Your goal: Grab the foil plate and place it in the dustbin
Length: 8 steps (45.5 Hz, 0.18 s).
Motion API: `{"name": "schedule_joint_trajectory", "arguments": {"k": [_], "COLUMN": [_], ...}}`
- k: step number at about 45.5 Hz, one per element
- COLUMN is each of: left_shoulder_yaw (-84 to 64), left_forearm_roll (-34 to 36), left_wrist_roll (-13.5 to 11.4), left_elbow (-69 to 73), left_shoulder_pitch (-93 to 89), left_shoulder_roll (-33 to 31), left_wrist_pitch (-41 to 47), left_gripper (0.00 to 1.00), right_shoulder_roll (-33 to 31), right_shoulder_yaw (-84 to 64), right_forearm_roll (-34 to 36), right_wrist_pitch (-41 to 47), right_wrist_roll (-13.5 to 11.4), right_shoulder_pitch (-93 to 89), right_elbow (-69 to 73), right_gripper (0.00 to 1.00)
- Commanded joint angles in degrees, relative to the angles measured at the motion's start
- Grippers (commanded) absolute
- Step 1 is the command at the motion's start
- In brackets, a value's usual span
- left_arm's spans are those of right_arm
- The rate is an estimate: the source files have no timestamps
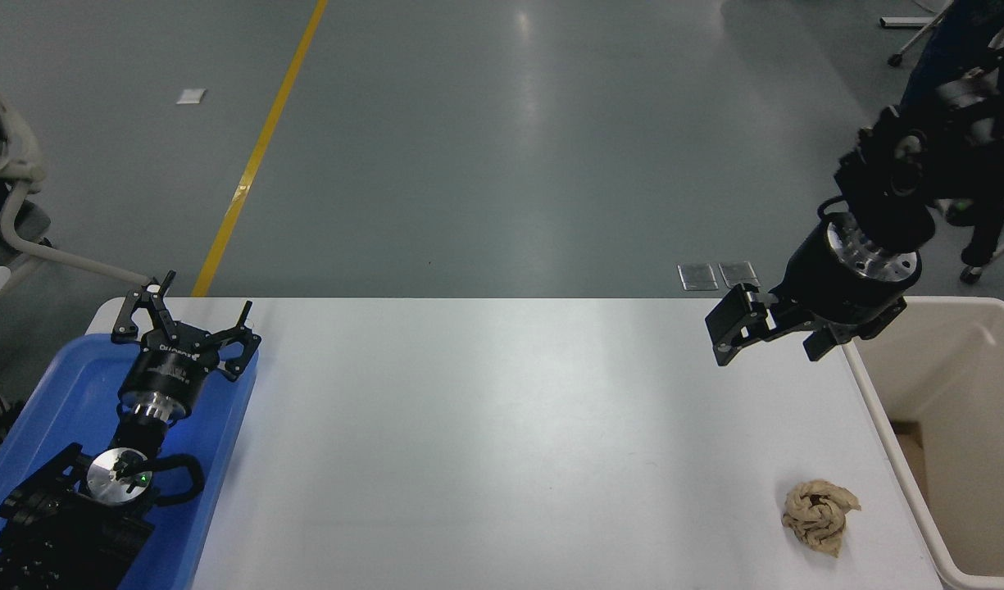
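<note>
No foil plate shows anywhere on the table or in the visible part of the bin. The dustbin (960, 385) is a large cream bin standing against the table's right end. My right gripper (772, 340) hangs in the air over the table's far right corner, just left of the bin's rim. Its jaws stand apart with nothing between them. My left gripper (192, 315) is parked open over the blue tray (59, 385) at the lower left.
A crumpled brown paper wad (817, 515) lies on the white table (502, 426) near its front right, close to the bin. Chair legs and a person's dark clothing show behind my right arm at the top right.
</note>
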Motion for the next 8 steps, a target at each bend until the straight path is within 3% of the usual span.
{"name": "schedule_joint_trajectory", "arguments": {"k": [1,8], "left_shoulder_yaw": [-0.1,-0.1], "left_forearm_roll": [-0.1,-0.1], "left_wrist_roll": [-0.1,-0.1], "left_elbow": [0.0,0.0], "left_shoulder_pitch": [0.1,0.1], "left_shoulder_roll": [0.0,0.0], "left_wrist_pitch": [0.0,0.0], "left_gripper": [0.99,0.99], "right_shoulder_roll": [4.0,4.1], "right_shoulder_yaw": [-0.3,-0.2], "right_forearm_roll": [3.4,3.5], "right_wrist_pitch": [2.4,2.4], "right_wrist_roll": [0.0,0.0], "right_shoulder_pitch": [3.6,4.1], "right_elbow": [1.1,1.2], "right_gripper": [1.00,1.00]}}
